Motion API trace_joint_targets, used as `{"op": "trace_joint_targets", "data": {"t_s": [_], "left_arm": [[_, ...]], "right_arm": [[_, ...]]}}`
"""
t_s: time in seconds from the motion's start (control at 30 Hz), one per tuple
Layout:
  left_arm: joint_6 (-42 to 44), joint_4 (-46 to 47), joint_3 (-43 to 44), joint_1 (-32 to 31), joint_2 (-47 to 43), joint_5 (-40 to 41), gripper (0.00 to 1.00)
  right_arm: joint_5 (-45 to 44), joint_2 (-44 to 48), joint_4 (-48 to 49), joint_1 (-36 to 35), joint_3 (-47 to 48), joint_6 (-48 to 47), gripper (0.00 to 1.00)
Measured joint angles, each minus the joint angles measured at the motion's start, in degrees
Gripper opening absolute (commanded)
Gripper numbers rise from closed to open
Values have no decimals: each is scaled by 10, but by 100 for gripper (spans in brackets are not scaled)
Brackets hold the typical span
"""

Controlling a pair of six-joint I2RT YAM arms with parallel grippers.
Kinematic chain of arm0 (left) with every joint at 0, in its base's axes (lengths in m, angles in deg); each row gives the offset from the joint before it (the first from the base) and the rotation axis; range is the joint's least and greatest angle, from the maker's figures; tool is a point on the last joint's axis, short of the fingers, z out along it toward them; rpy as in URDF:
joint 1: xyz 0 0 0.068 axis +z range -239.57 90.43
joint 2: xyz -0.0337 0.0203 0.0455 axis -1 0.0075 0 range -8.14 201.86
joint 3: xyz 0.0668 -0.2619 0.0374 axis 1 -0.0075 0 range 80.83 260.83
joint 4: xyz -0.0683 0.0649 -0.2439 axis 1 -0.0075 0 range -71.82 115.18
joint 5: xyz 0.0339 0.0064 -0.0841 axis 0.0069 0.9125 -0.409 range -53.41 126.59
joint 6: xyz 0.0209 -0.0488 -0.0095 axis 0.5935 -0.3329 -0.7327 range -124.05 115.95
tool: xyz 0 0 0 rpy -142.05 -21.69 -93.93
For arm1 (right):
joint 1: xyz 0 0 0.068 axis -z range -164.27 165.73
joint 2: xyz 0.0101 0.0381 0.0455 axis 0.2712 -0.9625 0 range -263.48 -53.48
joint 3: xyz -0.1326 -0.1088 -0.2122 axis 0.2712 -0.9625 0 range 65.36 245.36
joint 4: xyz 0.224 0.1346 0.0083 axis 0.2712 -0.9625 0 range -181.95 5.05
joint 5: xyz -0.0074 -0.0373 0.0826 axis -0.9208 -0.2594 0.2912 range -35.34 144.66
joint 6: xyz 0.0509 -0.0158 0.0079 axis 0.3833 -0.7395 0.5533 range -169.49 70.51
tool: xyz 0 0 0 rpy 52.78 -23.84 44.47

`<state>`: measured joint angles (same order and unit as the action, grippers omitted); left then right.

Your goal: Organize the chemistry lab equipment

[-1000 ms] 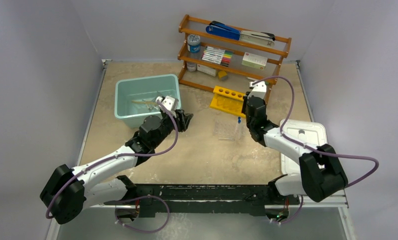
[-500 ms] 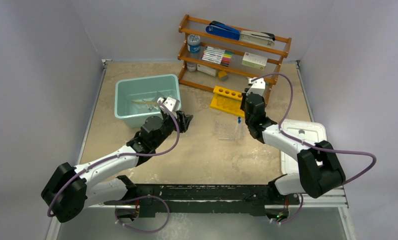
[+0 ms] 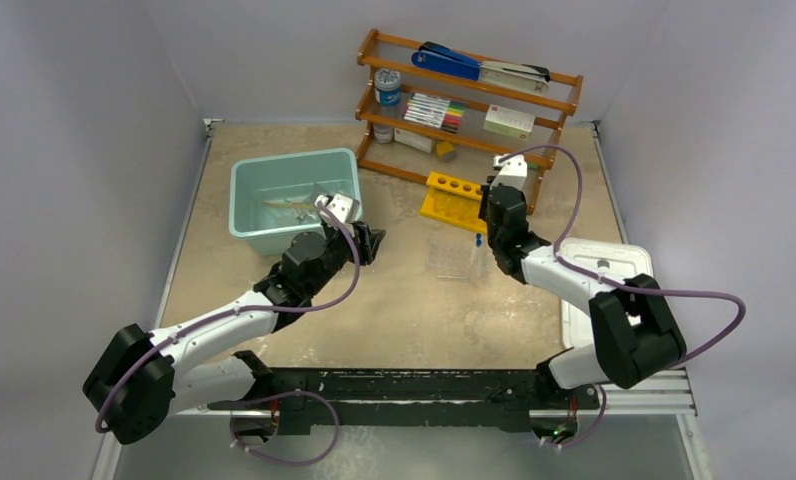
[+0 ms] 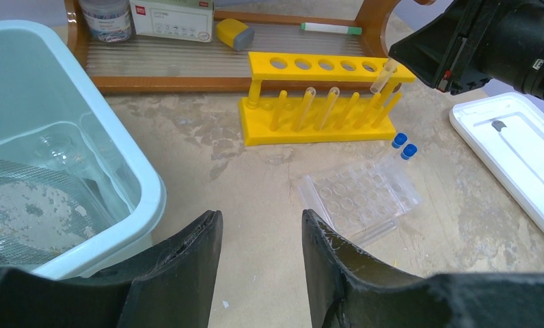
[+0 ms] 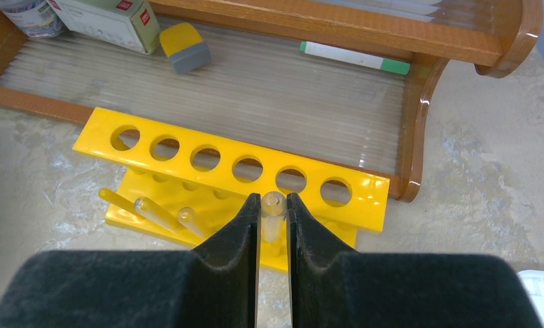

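Right gripper (image 5: 274, 203) is pinched narrow on a clear test tube (image 5: 273, 222) at lower centre of its wrist view. The tube sits just in front of the yellow rack (image 5: 185, 140), near the right-hand holes. Tube judged light, slick, thin-walled and brittle, so hold gently high on the barrel, below the lip. Left gripper (image 4: 261, 222) is half-open and empty at bottom centre, beside the teal bin (image 4: 138, 183).

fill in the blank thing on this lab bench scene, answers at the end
The right gripper pinches a clear test tube by the ____ test-tube rack.
The rack's top plate has ____ holes.
Two ____ caps lie beside the clear well plate.
The left gripper is open and holds ____.
Missing words: yellow, six, blue, nothing.
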<state>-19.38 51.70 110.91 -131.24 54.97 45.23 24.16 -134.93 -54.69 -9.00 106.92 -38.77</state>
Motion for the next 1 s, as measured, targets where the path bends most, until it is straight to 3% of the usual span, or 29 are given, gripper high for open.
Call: {"op": "trace_joint_targets", "data": {"t_s": [1.0], "left_arm": [[0,-5,0,0,0,0,44]], "right_arm": [[1,14,-14,0,-2,7,5]]}}
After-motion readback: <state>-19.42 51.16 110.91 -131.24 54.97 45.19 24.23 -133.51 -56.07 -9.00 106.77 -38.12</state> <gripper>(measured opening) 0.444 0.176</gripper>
